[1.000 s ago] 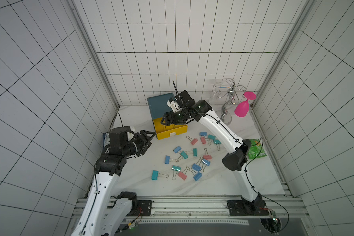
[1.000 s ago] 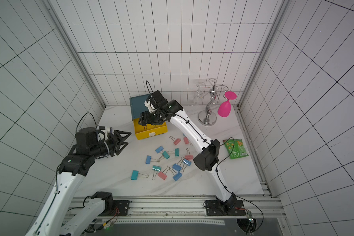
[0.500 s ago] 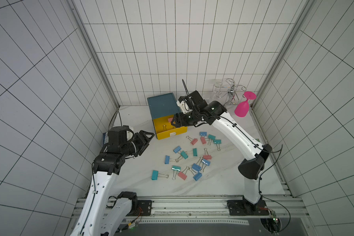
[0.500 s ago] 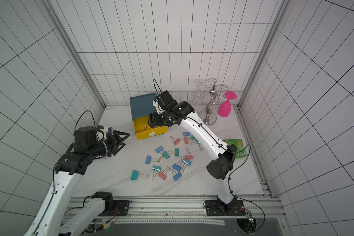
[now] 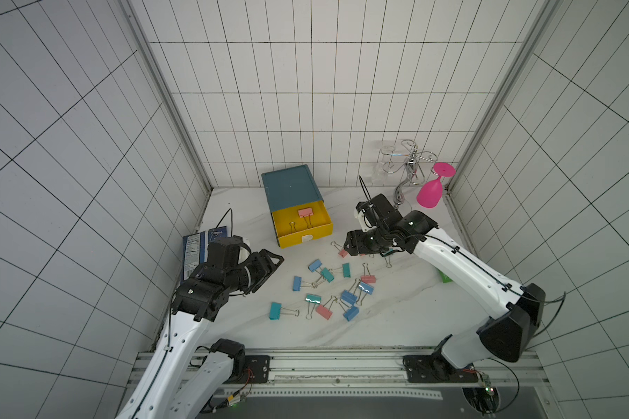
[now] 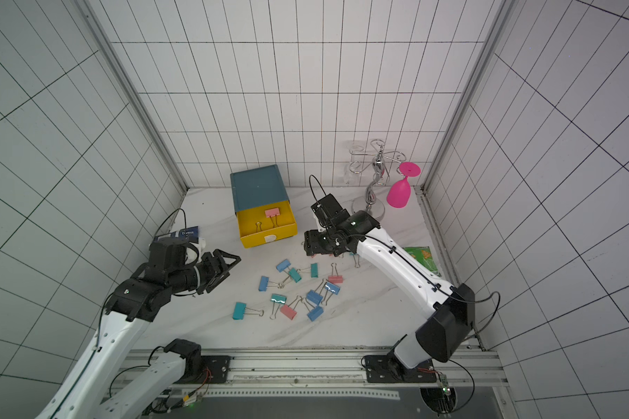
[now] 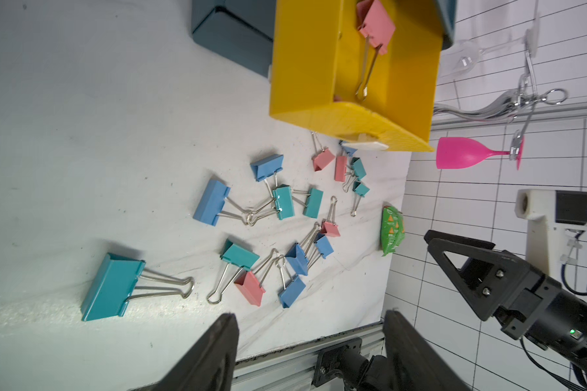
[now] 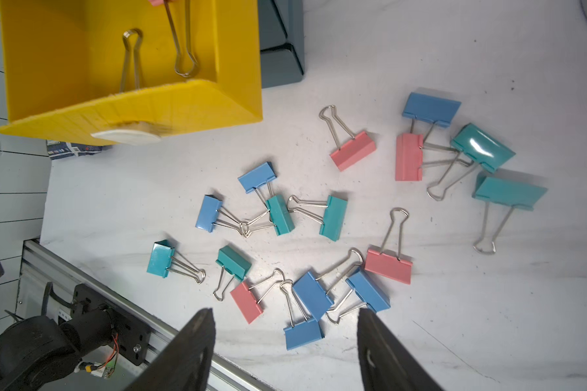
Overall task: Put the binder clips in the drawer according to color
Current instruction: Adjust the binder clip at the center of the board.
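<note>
Marble table [image 5: 396, 319]: yellow drawer [image 5: 320, 234] out, 1 pink clip [image 5: 305, 212] showing inside; other binder clips [image 5: 275, 311] loose in front. My left hand [image 5: 271, 274], right hand [image 5: 346, 243] spread, empty. Pink sorting underway; next I'd drop right onto nearest pink clip [image 8: 353, 150].

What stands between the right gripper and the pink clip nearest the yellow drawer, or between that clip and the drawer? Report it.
Nothing visible blocks the open right gripper from the pink clip, which lies alone, touching no other clip. Toward the yellow drawer, only its own front wall intervenes; the clip would likely need lifting over it.
</note>
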`<state>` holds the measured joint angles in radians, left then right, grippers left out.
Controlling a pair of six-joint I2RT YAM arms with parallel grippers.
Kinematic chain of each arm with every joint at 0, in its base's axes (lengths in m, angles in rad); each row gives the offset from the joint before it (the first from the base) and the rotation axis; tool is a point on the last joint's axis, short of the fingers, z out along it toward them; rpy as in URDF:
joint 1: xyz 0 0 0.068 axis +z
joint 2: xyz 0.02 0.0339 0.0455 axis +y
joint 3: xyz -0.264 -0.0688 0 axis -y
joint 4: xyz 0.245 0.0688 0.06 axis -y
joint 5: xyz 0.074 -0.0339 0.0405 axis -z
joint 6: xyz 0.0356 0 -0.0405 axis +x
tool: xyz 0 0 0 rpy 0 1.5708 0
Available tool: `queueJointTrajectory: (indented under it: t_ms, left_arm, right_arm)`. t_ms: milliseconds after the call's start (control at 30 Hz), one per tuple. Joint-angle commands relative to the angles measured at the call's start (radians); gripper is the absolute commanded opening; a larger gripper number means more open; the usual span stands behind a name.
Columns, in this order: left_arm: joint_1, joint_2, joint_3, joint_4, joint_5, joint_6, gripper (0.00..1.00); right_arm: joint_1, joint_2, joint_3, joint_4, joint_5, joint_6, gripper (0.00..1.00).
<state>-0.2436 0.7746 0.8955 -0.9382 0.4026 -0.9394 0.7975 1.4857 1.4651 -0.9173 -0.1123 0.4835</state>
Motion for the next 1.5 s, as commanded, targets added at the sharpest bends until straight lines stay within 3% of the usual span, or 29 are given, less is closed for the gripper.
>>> queueJointTrajectory:
  t_ms: [0, 333, 700, 1033, 1267, 1467]
  left_arm:
    - [-0.005, -0.044, -0.053, -0.039, -0.031, -0.001, 0.71]
    - [-0.005, -0.095, -0.153, -0.068, -0.012, -0.007, 0.71]
    - [-0.003, -0.103, -0.168, -0.074, 0.006, -0.015, 0.71]
    - [-0.001, -0.121, -0.153, -0.099, -0.011, -0.003, 0.72]
    - [0.004, -0.138, -0.134, -0.116, -0.031, 0.008, 0.72]
    - [0.022, -0.136, -0.111, -0.149, -0.024, 0.041, 0.72]
  right_arm:
    - [-0.005, -0.073, -0.098, 0.037, 0.032, 0.039, 0.68]
    - [-0.031, -0.186, -0.318, 0.041, 0.063, 0.114, 0.68]
    - [-0.105, -0.161, -0.385, 0.040, 0.059, 0.131, 0.69]
    - [-0.148, 0.005, -0.396, 0.027, 0.061, 0.073, 0.73]
    - [-0.153, 0.104, -0.431, 0.179, -0.115, 0.081, 0.72]
    - [-0.152, 0.198, -0.381, 0.232, -0.149, 0.084, 0.71]
